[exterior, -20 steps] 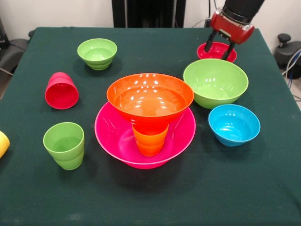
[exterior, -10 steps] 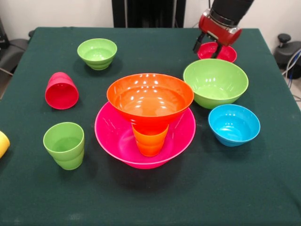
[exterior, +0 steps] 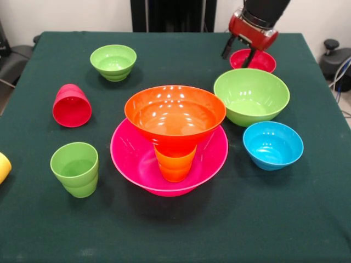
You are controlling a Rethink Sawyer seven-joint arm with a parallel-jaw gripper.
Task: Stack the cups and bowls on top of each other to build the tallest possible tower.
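The tower is a very large pink bowl (exterior: pixel 129 156) holding an orange cup (exterior: pixel 174 164), with the large orange bowl (exterior: pixel 174 112) resting on the cup. My gripper (exterior: pixel 239 56) hangs open at the far right, its fingers straddling the left rim of the small red bowl (exterior: pixel 260 61). A large green bowl (exterior: pixel 251 96) and a small blue bowl (exterior: pixel 272 145) stand right of the tower. On the left are a small green bowl (exterior: pixel 113 61), a red cup (exterior: pixel 71 106) on its side, an upright green cup (exterior: pixel 75 169) and a yellow cup (exterior: pixel 3 166) cut off by the edge.
A dark green cloth covers the table (exterior: pixel 181 230). The table's far edge runs just behind the small red bowl. Black equipment and cables sit beyond the right edge (exterior: pixel 335 60).
My gripper has shifted left and slightly up, from over the middle of the small red bowl to its left rim. It stays open. The bowls and cups have not moved.
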